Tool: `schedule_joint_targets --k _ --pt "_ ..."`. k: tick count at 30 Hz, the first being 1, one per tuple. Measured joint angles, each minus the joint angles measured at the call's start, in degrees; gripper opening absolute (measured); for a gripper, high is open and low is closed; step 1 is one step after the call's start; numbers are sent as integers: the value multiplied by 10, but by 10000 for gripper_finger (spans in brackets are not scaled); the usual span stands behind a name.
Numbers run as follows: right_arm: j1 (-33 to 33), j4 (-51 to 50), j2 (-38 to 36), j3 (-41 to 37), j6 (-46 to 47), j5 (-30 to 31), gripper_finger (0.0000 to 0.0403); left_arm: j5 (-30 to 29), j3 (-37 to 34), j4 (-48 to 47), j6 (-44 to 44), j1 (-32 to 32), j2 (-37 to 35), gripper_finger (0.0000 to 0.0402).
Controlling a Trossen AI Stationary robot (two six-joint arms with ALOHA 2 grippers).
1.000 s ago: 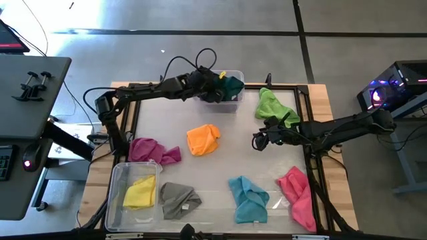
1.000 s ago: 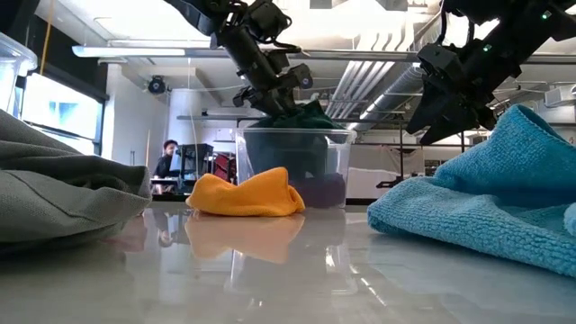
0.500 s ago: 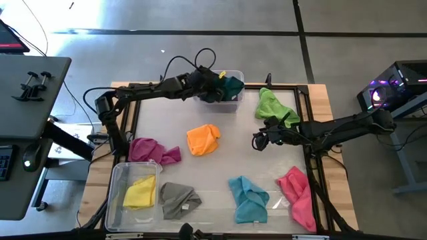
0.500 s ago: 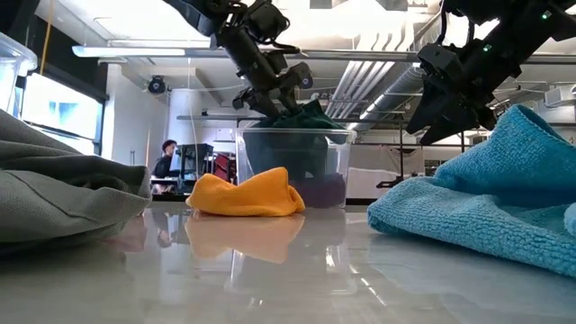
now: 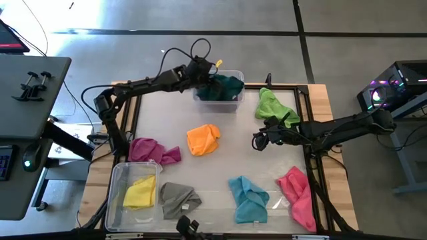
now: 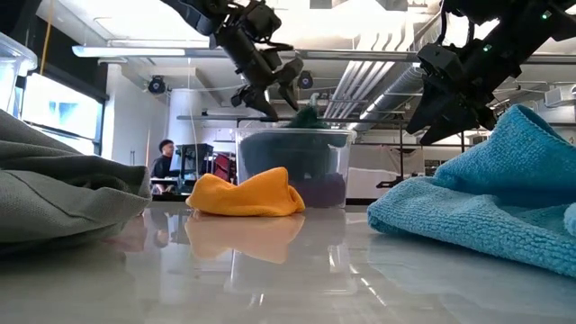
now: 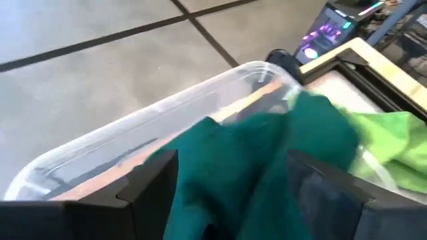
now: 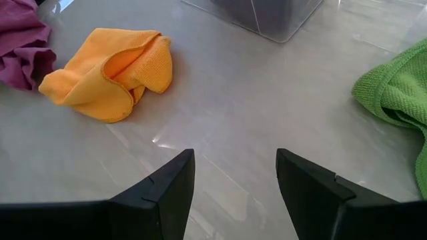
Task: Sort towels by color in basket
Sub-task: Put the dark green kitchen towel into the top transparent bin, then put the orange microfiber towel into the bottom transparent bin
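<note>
Dark green soft cloth (image 5: 225, 87) is lying heaped in the clear plastic bin (image 5: 227, 105) at the far edge of the table, its top bulging above the rim. I am holding my left gripper (image 5: 200, 69) just above and beside that bin, fingers spread apart and gripping nothing; the left wrist view is showing the green cloth between and beyond the two open fingers. I judge that the deposit step for this cloth is finishing. My right gripper (image 5: 256, 141) is hovering over bare tabletop near the lime green cloth (image 5: 273, 107), fingers parted and empty. A second clear bin (image 5: 115, 175) at the near left corner is holding the yellow cloth (image 5: 140, 193). The orange cloth (image 5: 203, 139), magenta cloth (image 5: 152, 151), grey cloth (image 5: 179, 199), cyan cloth (image 5: 248, 197) and pink cloth (image 5: 297, 193) are lying loose on the table. The next move is calling for one arm to descend on a loose cloth; the lime one is nearest my right gripper.
</note>
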Motion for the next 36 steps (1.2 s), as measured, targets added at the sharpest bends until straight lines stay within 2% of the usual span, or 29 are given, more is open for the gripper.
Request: schedule_joint_targets --k 5,10,15,21,31,36 --pt "0 0 0 0 0 -1 204 0 25 -15 24 -4 -4 259" --pt "0 -1 0 0 0 0 204 35 38 14 59 -19 -5 209" --pt "0 -3 0 0 0 0 204 38 38 -5 58 -19 9 158" --pt "0 -3 0 0 0 0 204 49 38 -23 66 -25 11 119" --pt "0 -3 0 0 10 1 204 51 37 -29 194 -120 -74 72" --pt "0 -3 0 0 -10 10 204 48 37 -53 200 -174 -110 64"
